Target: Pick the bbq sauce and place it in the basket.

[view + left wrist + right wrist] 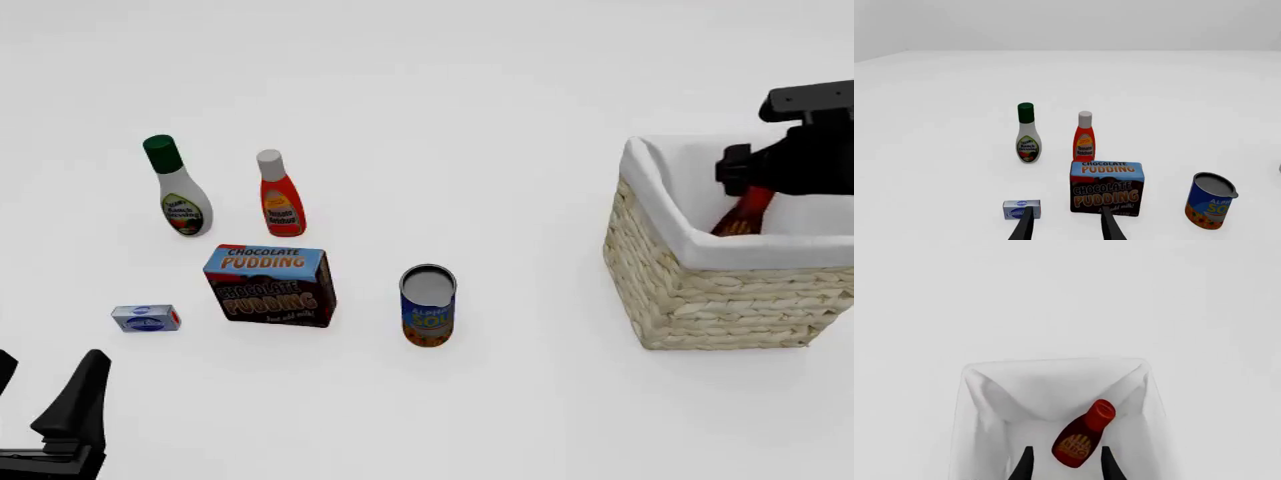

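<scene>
While bbq sauce [1082, 436] lies tilted in basket [694, 290], pudding box [270, 285] stands well apart.

The light is bright and even in all three views; it seems to come from everywhere, and no lamp shows; the white table [534, 80] looks almost flat, with hardly any shadows under the things; soft grey folds show inside the basket [1054, 385]; nothing is blurry, and labels read clearly; no glare spots; edges look straight, not bent.
</scene>
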